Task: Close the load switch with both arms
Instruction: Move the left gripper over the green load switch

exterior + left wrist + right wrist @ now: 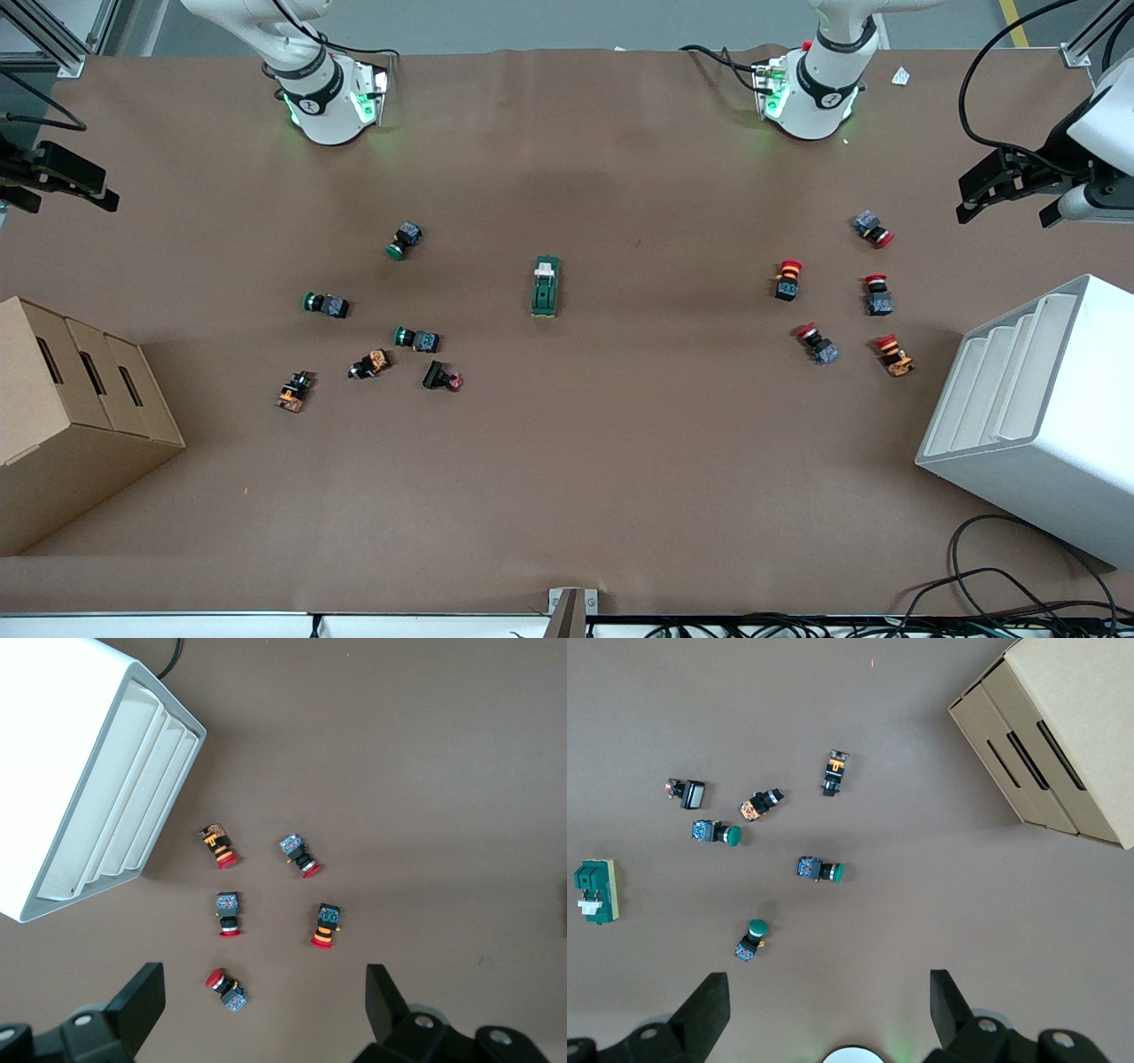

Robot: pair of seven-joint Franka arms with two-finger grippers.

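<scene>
The load switch [545, 286], a dark green block with a cream lever at the end toward the arms' bases, lies flat at the middle of the table. It also shows in the right wrist view [595, 891]; it is out of the left wrist view. My left gripper [1005, 210] is open and empty, high over the left arm's end of the table, above the red-capped buttons [263, 983]. My right gripper [71, 204] is open and empty, high over the right arm's end of the table [828, 985]. Both are well away from the switch.
Several green-capped and orange push buttons [416, 338] lie toward the right arm's end, several red-capped ones [817, 343] toward the left arm's end. A cardboard box [71, 416] and a white slotted bin [1036, 416] stand at the table's two ends.
</scene>
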